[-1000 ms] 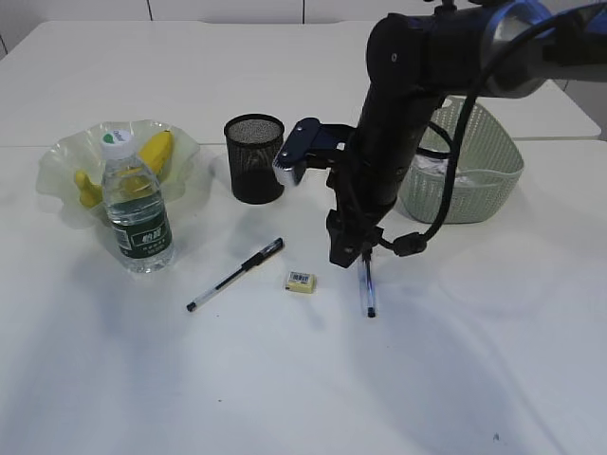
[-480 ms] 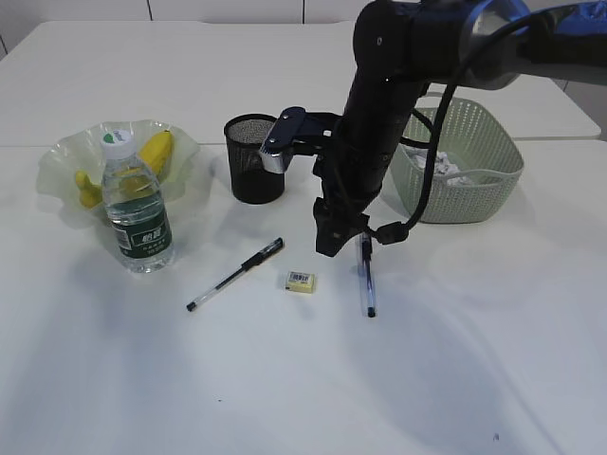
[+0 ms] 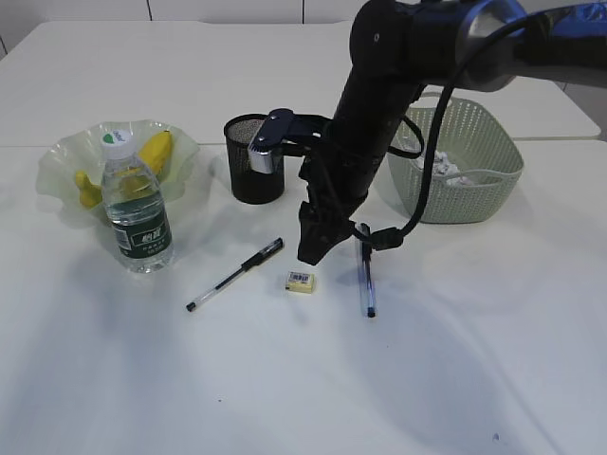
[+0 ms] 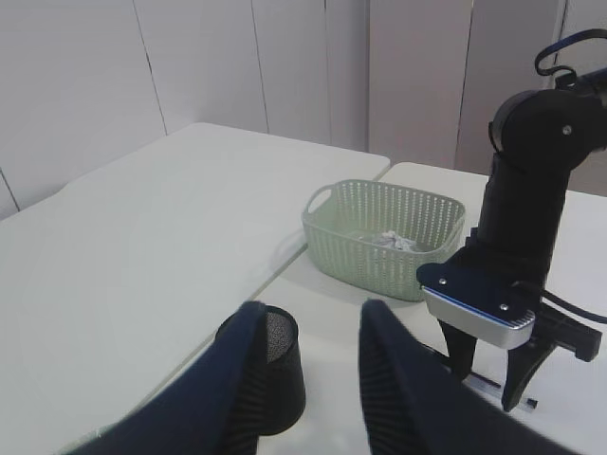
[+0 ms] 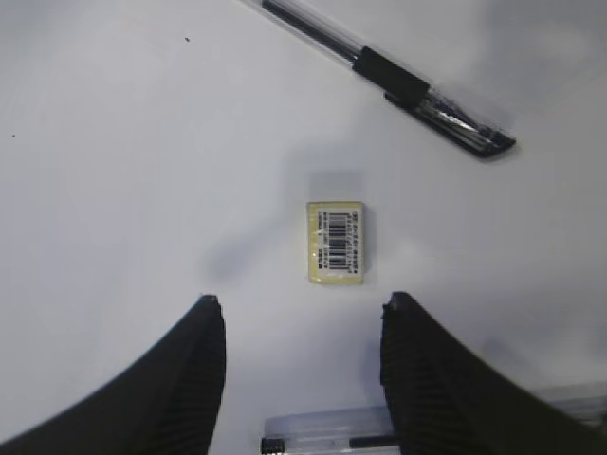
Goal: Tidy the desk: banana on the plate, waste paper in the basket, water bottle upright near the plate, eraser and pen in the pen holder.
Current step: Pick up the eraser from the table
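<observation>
A yellow banana point(image 3: 156, 150) lies in a wavy-edged clear plate point(image 3: 57, 161) at the left. A water bottle point(image 3: 136, 210) with a green label and white cap stands upright just in front of the plate. A black mesh pen holder point(image 3: 248, 175) stands in the middle, and a pale green basket point(image 3: 484, 180) holding crumpled paper point(image 3: 458, 173) sits at the right. A black pen point(image 3: 235, 274), a small yellow eraser point(image 3: 300, 281) with a barcode label, and a second pen point(image 3: 366, 284) lie flat on the table point(image 3: 303, 379).
</observation>
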Action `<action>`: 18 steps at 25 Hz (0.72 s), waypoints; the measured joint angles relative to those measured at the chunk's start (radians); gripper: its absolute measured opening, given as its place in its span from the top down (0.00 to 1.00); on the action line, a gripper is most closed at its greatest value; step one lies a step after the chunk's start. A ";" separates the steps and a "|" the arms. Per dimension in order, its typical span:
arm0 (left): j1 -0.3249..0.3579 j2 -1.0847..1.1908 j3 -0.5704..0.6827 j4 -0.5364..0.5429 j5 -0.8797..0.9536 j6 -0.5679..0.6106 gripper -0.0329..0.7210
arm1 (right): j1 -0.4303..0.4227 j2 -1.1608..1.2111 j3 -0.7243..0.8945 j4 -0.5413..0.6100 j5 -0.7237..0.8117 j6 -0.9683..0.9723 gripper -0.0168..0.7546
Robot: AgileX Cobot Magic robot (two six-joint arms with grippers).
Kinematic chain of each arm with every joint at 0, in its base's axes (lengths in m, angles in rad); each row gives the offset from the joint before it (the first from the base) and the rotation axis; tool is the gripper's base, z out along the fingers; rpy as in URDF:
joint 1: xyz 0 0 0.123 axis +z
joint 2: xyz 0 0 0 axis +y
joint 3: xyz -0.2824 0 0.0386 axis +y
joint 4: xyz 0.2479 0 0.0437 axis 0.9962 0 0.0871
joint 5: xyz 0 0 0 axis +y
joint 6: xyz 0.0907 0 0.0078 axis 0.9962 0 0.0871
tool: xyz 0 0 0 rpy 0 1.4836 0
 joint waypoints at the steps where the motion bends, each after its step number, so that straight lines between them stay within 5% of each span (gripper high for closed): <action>1: 0.000 0.000 0.000 0.000 0.000 0.000 0.66 | 0.002 0.004 0.000 0.005 0.002 -0.002 0.47; 18: 0.000 0.012 0.000 0.011 -0.002 -0.001 0.66 | 0.024 0.068 -0.002 -0.043 -0.070 -0.008 0.47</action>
